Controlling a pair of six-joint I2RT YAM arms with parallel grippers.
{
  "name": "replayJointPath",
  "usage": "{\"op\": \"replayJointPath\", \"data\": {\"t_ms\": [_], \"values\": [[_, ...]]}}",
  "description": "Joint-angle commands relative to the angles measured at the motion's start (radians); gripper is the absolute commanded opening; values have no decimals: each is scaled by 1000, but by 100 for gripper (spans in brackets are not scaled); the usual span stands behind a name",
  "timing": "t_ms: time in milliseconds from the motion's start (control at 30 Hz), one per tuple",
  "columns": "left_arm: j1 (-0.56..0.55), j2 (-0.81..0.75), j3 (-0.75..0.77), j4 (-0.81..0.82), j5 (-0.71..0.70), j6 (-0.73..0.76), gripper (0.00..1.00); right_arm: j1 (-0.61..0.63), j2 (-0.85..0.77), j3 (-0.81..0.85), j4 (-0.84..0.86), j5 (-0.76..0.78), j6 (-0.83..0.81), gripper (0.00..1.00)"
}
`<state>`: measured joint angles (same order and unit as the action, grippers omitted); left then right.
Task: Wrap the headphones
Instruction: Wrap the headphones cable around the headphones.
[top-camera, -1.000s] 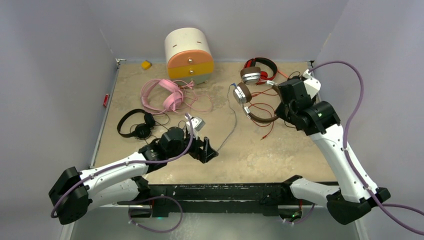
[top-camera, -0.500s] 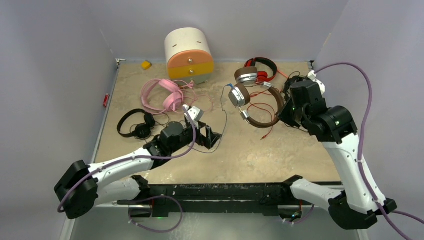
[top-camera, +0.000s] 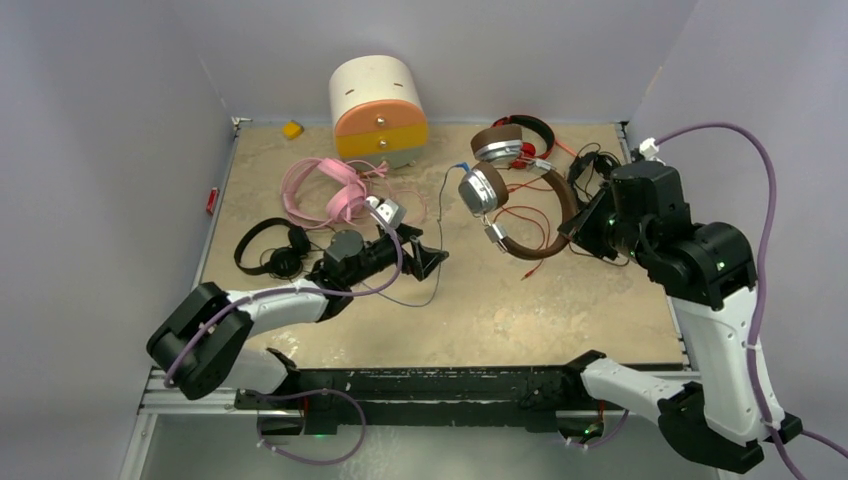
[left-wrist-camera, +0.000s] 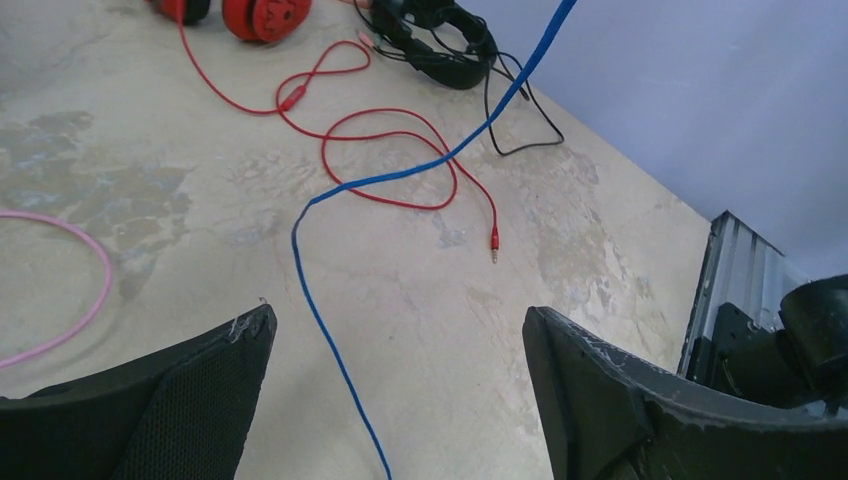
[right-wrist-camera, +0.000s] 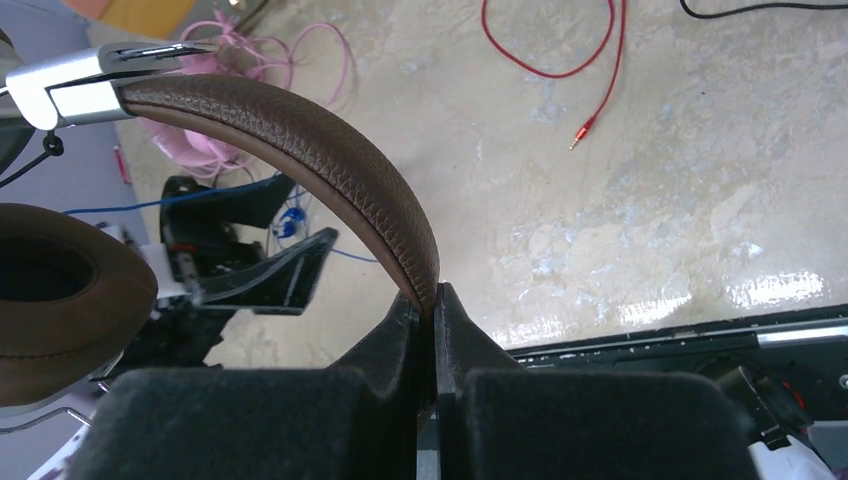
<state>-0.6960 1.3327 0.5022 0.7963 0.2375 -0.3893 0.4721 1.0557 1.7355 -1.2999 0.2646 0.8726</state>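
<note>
Your right jaws were pinched shut on the leather band of the brown headphones (top-camera: 482, 190), holding them off the tabletop (top-camera: 560, 300) over its right half. Their blue cable (left-wrist-camera: 298, 240) dropped from one cup and trailed toward the near edge. It ran between your left jaws, which stood wide and touched nothing.

The cable was thin and lay off to one side of that gap, so a close from there could have missed it. If the left jaws caught it while the right arm pulled away, the line could have gone taut and tugged at the cup. The band was gripped only at the jaw tips, and the hanging cups could have swung or twisted it loose.

The blue cable hung clear of the loop of the red cable (left-wrist-camera: 410, 205), so winding it need not have dragged that loop and its plug (left-wrist-camera: 494, 243) along. The red headphones (top-camera: 530, 125) lay near the far edge, with black headphones (top-camera: 590, 165) just beside the right edge. The pink headphones (top-camera: 320, 185) and another black pair (top-camera: 270, 245) sat toward the left edge, close behind your left arm. The drawer box (top-camera: 378, 105) stood at the far edge, well apart.
</note>
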Motion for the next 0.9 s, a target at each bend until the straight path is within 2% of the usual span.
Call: {"op": "replayJointPath", "data": {"t_ms": [0,167,233,333,433,600,700,867], "values": [[-1,74,31,154,91,42,90,2,-6,98,-1,-25,33,0],[-1,161,87,140,91,42,83,2,-8,211,-36,-17,42,0],[-1,192,102,131,92,30,72,2,-13,251,-43,-7,43,0],[-1,224,123,103,112,19,43,2,-27,284,-42,35,53,0],[-2,244,160,3,181,26,2,2,-49,277,-37,102,109,0],[-31,229,208,-155,253,17,0,2,-151,75,109,179,193,0],[-88,221,243,-255,241,28,0,3,-168,-23,218,125,161,0],[-154,272,359,-451,233,3,0,2,-112,-75,229,58,195,0]]}}
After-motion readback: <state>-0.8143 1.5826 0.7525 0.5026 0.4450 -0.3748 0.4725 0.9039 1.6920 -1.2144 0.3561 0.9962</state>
